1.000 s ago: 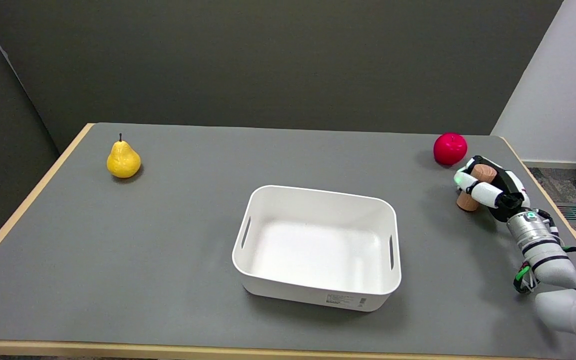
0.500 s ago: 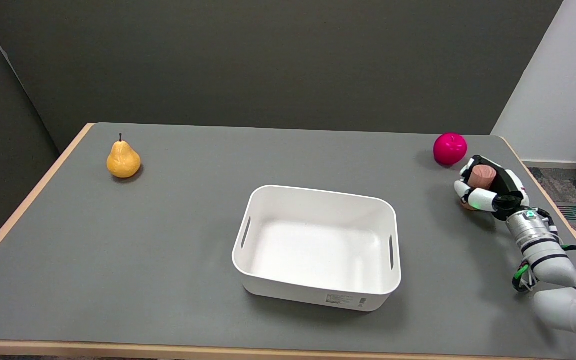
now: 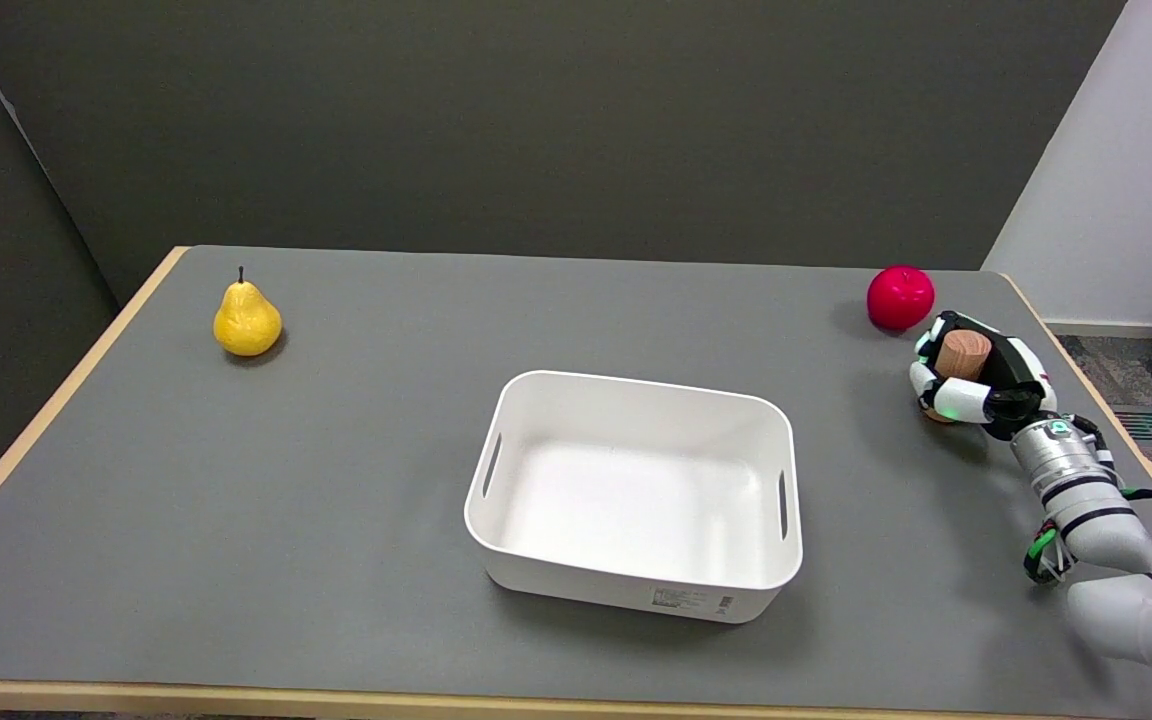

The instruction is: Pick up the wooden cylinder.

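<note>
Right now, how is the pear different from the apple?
The pear is yellow; the apple is red. The pear narrows to a dark stem on top; the apple is round. The pear sits alone at the table's far left; the apple sits far right, close to the right hand. Both stand on the grey table.

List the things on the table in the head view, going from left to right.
Pear → white bin → red apple → wooden cylinder, gripped by the right hand.

Matt grey table (image 3: 356,480) w/ wood edge, smooth white plastic bin (image 3: 636,590), glossy red apple (image 3: 900,296), bare-wood cylinder (image 3: 962,353).
</note>
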